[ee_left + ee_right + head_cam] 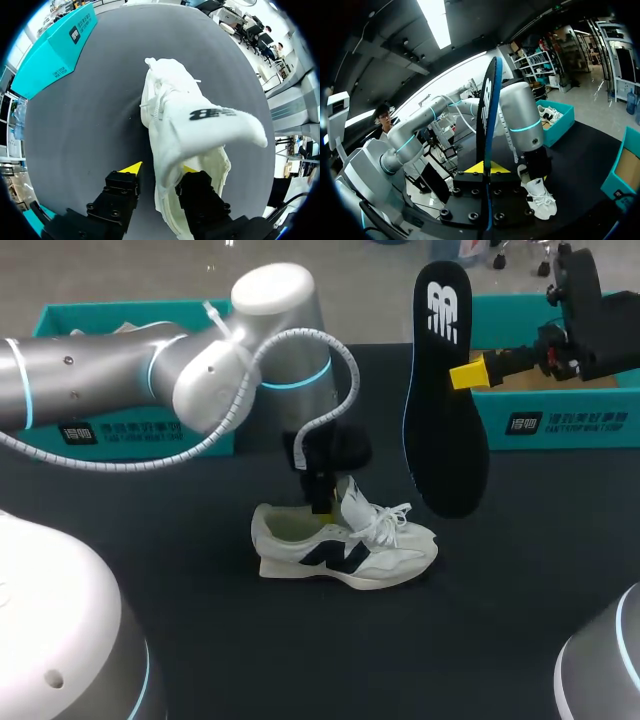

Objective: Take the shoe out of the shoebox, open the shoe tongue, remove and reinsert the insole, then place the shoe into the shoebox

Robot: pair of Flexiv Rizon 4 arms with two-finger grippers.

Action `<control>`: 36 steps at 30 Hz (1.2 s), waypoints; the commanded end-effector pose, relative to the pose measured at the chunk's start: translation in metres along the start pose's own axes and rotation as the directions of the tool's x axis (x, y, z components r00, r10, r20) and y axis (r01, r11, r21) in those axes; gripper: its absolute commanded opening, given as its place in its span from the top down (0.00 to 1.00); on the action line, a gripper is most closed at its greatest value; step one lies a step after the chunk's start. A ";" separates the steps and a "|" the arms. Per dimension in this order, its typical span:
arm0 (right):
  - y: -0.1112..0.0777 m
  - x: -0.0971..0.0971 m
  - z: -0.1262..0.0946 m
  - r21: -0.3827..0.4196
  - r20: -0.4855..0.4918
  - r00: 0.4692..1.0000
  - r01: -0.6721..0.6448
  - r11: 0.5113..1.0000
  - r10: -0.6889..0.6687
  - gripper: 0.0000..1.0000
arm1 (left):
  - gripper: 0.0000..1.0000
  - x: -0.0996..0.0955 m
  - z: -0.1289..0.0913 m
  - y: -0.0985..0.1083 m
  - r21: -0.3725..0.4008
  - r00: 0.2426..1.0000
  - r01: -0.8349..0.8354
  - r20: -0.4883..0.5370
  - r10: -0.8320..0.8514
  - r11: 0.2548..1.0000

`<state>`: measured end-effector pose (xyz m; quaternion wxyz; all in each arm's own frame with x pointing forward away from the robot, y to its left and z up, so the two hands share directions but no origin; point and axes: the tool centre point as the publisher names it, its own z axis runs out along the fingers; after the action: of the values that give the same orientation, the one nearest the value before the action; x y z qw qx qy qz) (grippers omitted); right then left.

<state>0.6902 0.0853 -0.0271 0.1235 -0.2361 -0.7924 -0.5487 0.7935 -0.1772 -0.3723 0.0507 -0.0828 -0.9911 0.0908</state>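
A white sneaker (pixel 345 548) with a dark side logo lies on the black table, toe to the right. In the left wrist view its tongue (pixel 215 122) stands lifted. My left gripper (pixel 322 502) comes down on the shoe's opening. Its fingers (pixel 131 168) straddle the shoe's side wall (pixel 162 175), one inside the shoe and one outside with a small gap, so it is open. The right gripper (pixel 470 372) is shut on the black insole (pixel 445 400), which hangs upright above the table to the right of the shoe. In the right wrist view the insole (pixel 487 115) stands edge-on between the yellow tips (pixel 487 169).
A teal shoebox (pixel 130 430) stands at the back left behind my left arm. A second teal box (pixel 560 425) stands at the back right under the right gripper. The table (pixel 200 620) in front of the shoe is bare black.
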 end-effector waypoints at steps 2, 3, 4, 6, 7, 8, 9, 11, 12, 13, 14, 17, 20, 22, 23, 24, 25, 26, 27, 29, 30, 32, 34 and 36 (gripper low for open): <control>0.001 -0.002 0.002 0.002 -0.001 1.000 0.000 1.000 0.000 1.00 | 0.61 0.000 0.009 -0.001 -0.006 1.000 -0.002 -0.011 0.002 1.000; 0.001 -0.002 0.002 0.002 -0.001 1.000 0.000 1.000 0.000 1.00 | 0.62 -0.001 0.010 -0.001 -0.007 1.000 -0.001 -0.014 0.001 1.000; 0.001 -0.002 0.002 0.002 -0.001 1.000 0.000 1.000 0.000 1.00 | 0.62 -0.001 0.010 -0.001 -0.008 1.000 0.001 -0.016 -0.001 1.000; 0.001 -0.002 0.002 0.002 -0.001 1.000 0.000 1.000 0.000 1.00 | 0.62 -0.001 0.011 0.001 -0.010 1.000 0.003 -0.015 -0.003 1.000; 0.001 -0.002 0.002 0.002 -0.001 1.000 0.000 1.000 0.000 1.00 | 0.63 -0.001 0.011 0.001 -0.010 1.000 0.004 -0.015 -0.004 1.000; 0.001 -0.002 0.002 0.002 -0.001 1.000 0.000 1.000 0.000 1.00 | 0.63 -0.001 0.011 0.002 -0.013 1.000 0.006 -0.015 -0.006 1.000; 0.001 -0.002 0.002 0.002 -0.001 1.000 0.000 1.000 0.000 1.00 | 0.62 -0.001 0.011 0.003 -0.016 1.000 0.006 -0.015 -0.006 1.000; 0.001 -0.002 0.002 0.002 -0.001 1.000 0.000 1.000 0.000 1.00 | 0.63 -0.002 0.012 0.005 -0.021 1.000 0.007 -0.017 -0.008 1.000; 0.001 -0.002 0.002 0.002 -0.001 1.000 0.000 1.000 0.000 1.00 | 0.64 -0.002 0.013 0.005 -0.023 1.000 0.009 -0.017 -0.009 1.000; 0.001 -0.002 0.002 0.002 -0.001 1.000 0.000 1.000 0.000 1.00 | 0.65 -0.003 0.013 0.006 -0.024 1.000 0.011 -0.019 -0.011 1.000; 0.001 -0.002 0.002 0.002 -0.001 1.000 0.000 1.000 0.000 1.00 | 0.70 -0.003 0.014 0.006 -0.024 1.000 0.012 -0.020 -0.012 1.000; 0.001 -0.002 0.002 0.002 -0.001 1.000 0.000 1.000 0.000 1.00 | 1.00 -0.004 0.015 0.006 -0.025 1.000 0.012 -0.022 -0.013 1.000; 0.001 -0.002 0.002 0.002 -0.001 1.000 0.000 1.000 0.000 1.00 | 1.00 -0.003 0.016 0.005 -0.022 1.000 0.008 -0.026 -0.008 1.000; 0.001 -0.002 0.002 0.002 -0.001 1.000 0.000 1.000 0.000 1.00 | 1.00 0.000 0.016 0.005 -0.019 1.000 0.019 -0.025 -0.019 1.000; 0.001 -0.002 0.002 0.002 -0.001 1.000 0.000 1.000 0.000 1.00 | 1.00 0.001 0.015 0.007 -0.015 0.999 0.049 -0.007 -0.049 0.999; 0.001 -0.002 0.002 0.002 -0.001 1.000 0.000 1.000 0.000 1.00 | 1.00 0.004 0.012 0.010 -0.002 0.996 0.085 0.025 -0.085 0.996; 0.001 -0.002 0.002 0.002 -0.001 1.000 0.000 1.000 0.000 1.00 | 1.00 0.004 0.012 0.010 -0.002 0.996 0.085 0.025 -0.085 0.996; 0.001 -0.002 0.002 0.002 -0.001 1.000 0.000 1.000 0.000 1.00 | 1.00 0.004 0.012 0.010 -0.002 0.996 0.085 0.025 -0.085 0.996; 0.001 -0.002 0.002 0.002 -0.001 1.000 0.000 1.000 0.000 1.00 | 1.00 0.004 0.012 0.010 -0.002 0.996 0.085 0.025 -0.085 0.996; 0.001 -0.002 0.002 0.002 -0.001 1.000 0.000 1.000 0.000 1.00 | 1.00 0.004 0.012 0.010 -0.002 0.996 0.085 0.025 -0.085 0.996; 0.001 -0.002 0.002 0.002 -0.001 1.000 0.000 1.000 0.000 1.00 | 1.00 0.004 0.012 0.010 -0.002 0.996 0.085 0.025 -0.085 0.996; 0.001 -0.002 0.002 0.002 -0.001 1.000 0.000 1.000 0.000 1.00 | 1.00 0.004 0.012 0.010 -0.002 0.996 0.085 0.025 -0.085 0.996; 0.001 -0.002 0.002 0.002 -0.001 1.000 0.000 1.000 0.000 1.00 | 1.00 0.004 0.012 0.010 -0.002 0.996 0.085 0.025 -0.085 0.996; 0.001 -0.002 0.002 0.002 -0.001 1.000 0.000 1.000 0.000 1.00 | 1.00 0.004 0.012 0.010 -0.002 0.996 0.085 0.025 -0.085 0.996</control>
<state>0.6902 0.0854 -0.0271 0.1235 -0.2361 -0.7924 -0.5487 0.7914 -0.1706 -0.3853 0.0435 -0.0397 -0.9944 0.0874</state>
